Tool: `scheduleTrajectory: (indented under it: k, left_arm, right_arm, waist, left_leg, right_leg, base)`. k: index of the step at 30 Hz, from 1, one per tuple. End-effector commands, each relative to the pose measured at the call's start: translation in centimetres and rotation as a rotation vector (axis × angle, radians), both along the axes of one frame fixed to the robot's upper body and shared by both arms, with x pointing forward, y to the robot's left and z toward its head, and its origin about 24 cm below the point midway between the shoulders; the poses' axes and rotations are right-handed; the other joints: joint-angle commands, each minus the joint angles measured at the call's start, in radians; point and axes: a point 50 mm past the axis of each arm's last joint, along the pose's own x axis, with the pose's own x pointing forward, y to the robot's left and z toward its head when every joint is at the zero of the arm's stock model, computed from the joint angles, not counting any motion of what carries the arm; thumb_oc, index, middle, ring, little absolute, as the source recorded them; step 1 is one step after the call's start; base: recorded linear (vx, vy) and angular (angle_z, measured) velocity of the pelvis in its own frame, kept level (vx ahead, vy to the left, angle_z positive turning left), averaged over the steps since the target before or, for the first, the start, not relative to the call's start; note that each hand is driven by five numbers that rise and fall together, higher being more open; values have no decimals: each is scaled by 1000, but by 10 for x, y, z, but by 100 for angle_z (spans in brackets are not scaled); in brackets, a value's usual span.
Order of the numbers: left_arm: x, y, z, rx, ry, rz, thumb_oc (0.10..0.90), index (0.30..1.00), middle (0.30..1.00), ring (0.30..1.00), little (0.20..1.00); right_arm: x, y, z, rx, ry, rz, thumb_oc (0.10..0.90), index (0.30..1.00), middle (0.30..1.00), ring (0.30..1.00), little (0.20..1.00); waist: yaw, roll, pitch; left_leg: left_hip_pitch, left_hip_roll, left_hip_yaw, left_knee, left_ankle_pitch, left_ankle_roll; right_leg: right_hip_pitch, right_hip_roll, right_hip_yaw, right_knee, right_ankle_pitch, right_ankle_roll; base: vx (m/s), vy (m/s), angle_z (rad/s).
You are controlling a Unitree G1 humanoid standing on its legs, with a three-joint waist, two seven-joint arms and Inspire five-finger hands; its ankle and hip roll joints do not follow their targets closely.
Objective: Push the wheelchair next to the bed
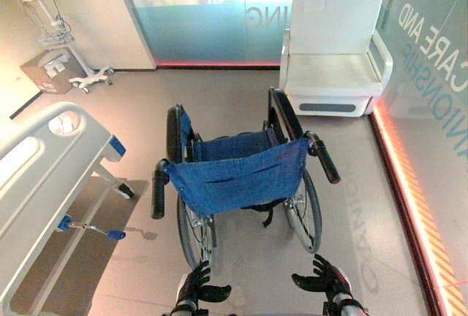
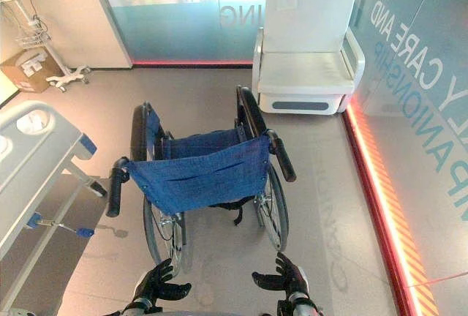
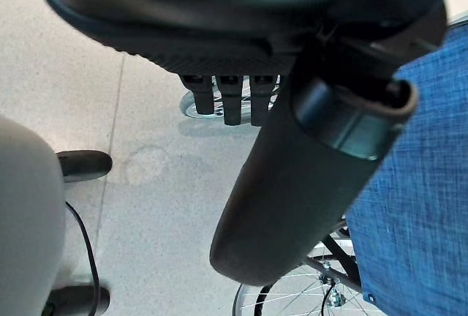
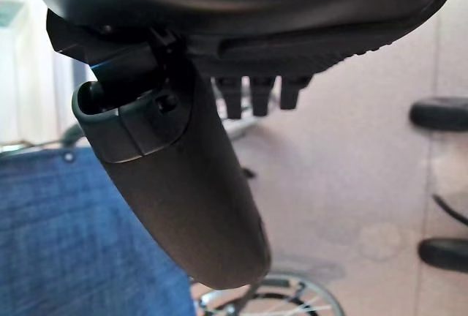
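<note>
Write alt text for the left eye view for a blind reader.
An empty wheelchair with a blue fabric back stands seen from behind, its push handles ungrasped. The robot's left hand and right hand hover open just behind it; a hospital bed lies to the left.

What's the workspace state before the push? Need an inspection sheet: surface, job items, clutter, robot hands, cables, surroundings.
Surface: smooth grey floor.
Job's things: blue fabric wheelchair with black push handles, backrest toward the robot; white hospital bed on the robot's left, apart from the wheelchair.
Clutter: brown cardboard box and white wheeled equipment stand by the far left wall.
Robot hands: left robot hand and right robot hand open, low behind the wheelchair, touching neither push handle.
Cables: cords on the wheeled equipment stand by the far left wall; a thin black cable in the left wrist view.
Surroundings: white armchair ahead at right; frosted glass wall beyond; orange light strip along the right floor edge.
</note>
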Motion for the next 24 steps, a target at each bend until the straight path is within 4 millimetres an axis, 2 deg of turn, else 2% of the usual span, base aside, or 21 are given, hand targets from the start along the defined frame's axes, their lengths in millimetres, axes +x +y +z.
scheduleTrajectory:
  k: [1, 8, 17, 22, 24]
  left_arm:
    - [24, -3, 8, 2, -115, 56, 800, 900, 900, 900, 900]
    - [24, -3, 10, -9, -141, 58, 800, 900, 900, 900, 900]
    - [27, -3, 10, -4, -131, 21, 800, 900, 900, 900, 900]
    - [30, 13, 14, -39, -174, 291, 800, 900, 900, 900, 900]
    - [35, 28, 20, -28, -213, 434, 800, 900, 900, 900, 900]
  right_arm:
    - [31, 1, 14, 5, -148, -29, 800, 900, 900, 900, 900]
    - [26, 6, 11, 10, -124, 52, 800, 900, 900, 900, 900]
    - [29, 4, 12, 6, -120, 51, 800, 900, 900, 900, 900]
    - [39, -2, 20, 71, -180, -72, 800, 900, 900, 900, 900]
    - [54, -11, 33, 48, -259, -112, 800, 900, 900, 900, 900]
  waist:
    - [-8, -2, 20]
    - [-3, -9, 16]
    - [3, -13, 14]
    - [10, -19, 14]
    - [18, -28, 13]
  left_leg:
    - [27, -76, 68, 18, -130, 37]
    - [22, -72, 63, 19, -127, 32]
    - [19, -77, 54, 15, -122, 34]
    - [25, -78, 47, 14, -119, 30]
    - [26, -77, 45, 15, -118, 30]
  right_leg:
    - [-30, 15, 83, 93, -72, 20]
    - [-29, 16, 75, 87, -71, 17]
    - [-29, 19, 66, 86, -72, 12]
    - [-18, 15, 53, 81, -68, 12]
    - [-13, 14, 47, 78, -65, 12]
  base:
    - [0, 0, 0]
    - [0, 0, 0]
    - [0, 0, 0]
    - [0, 0, 0]
    - [8, -35, 3]
